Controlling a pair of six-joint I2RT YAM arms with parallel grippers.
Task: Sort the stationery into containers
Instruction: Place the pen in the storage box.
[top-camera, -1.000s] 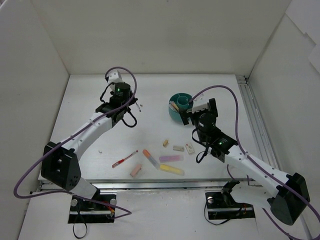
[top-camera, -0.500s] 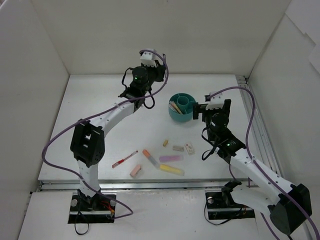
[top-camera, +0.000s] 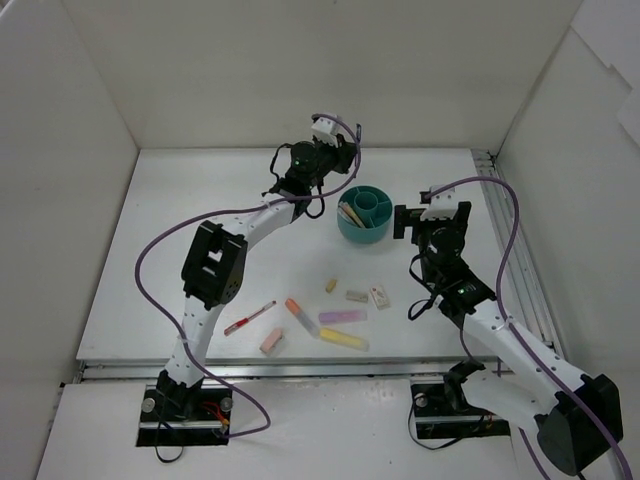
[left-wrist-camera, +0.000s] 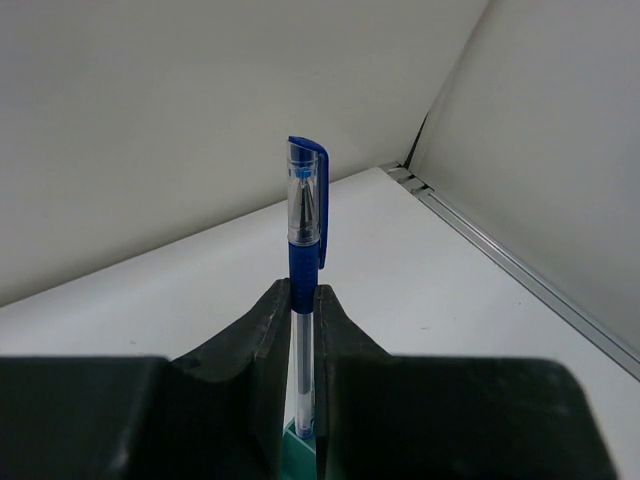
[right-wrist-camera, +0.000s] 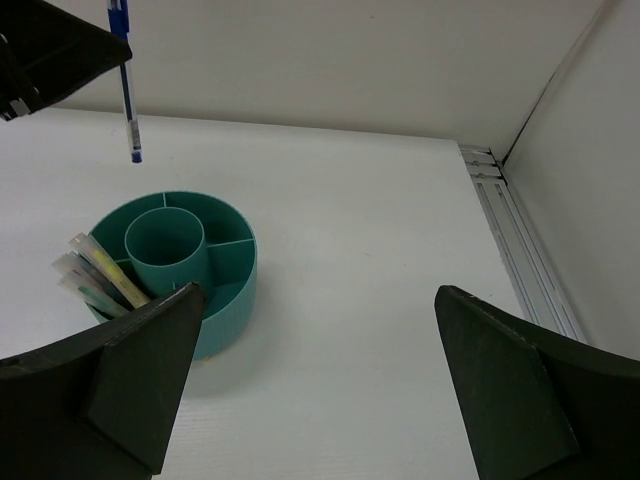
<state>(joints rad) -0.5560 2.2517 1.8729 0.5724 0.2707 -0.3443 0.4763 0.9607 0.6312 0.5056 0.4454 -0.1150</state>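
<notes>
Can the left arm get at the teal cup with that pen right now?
Probably yes. The left gripper holds the blue pen upright over the teal cup; the open right gripper stands clear beside it.

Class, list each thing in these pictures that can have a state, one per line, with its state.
left gripper, shut on the blue pen
blue pen, held upright, not yet in the teal cup
teal cup, upright, one compartment holding items
right gripper, open, empty
red pen, lying flat, unsorted

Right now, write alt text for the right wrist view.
A thin blue pen, pinched in the left gripper, hangs above a round teal plastic divided cup holding pale stationery in one compartment. The right gripper, open, frames the foreground.
</notes>
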